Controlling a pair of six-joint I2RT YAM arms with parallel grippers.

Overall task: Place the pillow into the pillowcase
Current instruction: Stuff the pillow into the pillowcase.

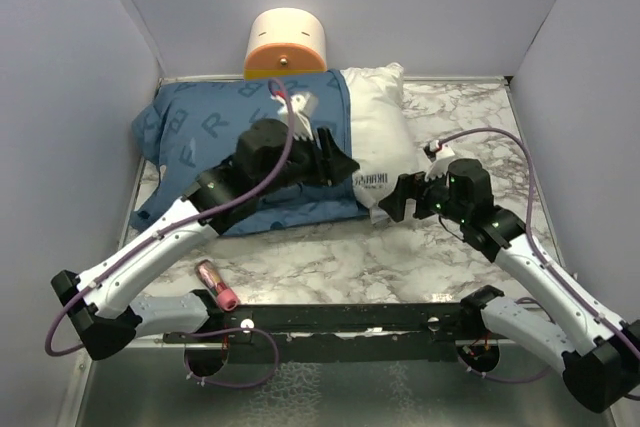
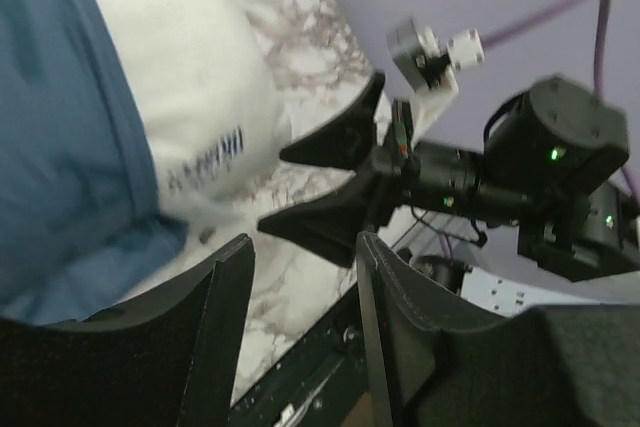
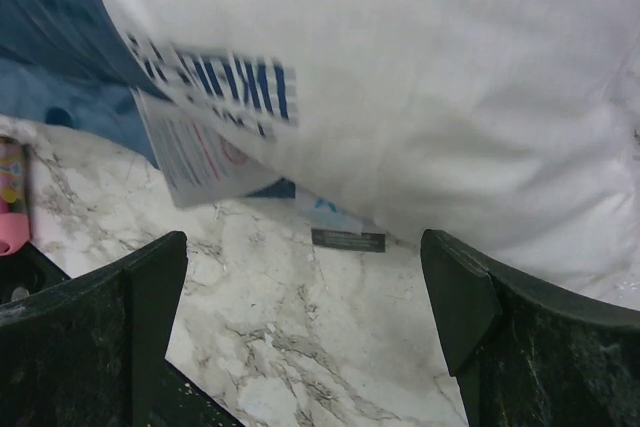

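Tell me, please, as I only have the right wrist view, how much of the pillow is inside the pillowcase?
Observer: From the top view, the pillowcase covers the left part of the pillow; the white right end sticks out.
Operator: Is the left gripper holding the pillowcase?
Observer: No; its jaws stand apart with nothing between them.
Operator: Is anything behind the pillow?
Observer: A cream-and-orange cylinder stands against the far wall.

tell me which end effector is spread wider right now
The right end effector: its jaws stand far apart and empty, facing the pillow's labelled end. The left end effector shows a clearly narrower gap.
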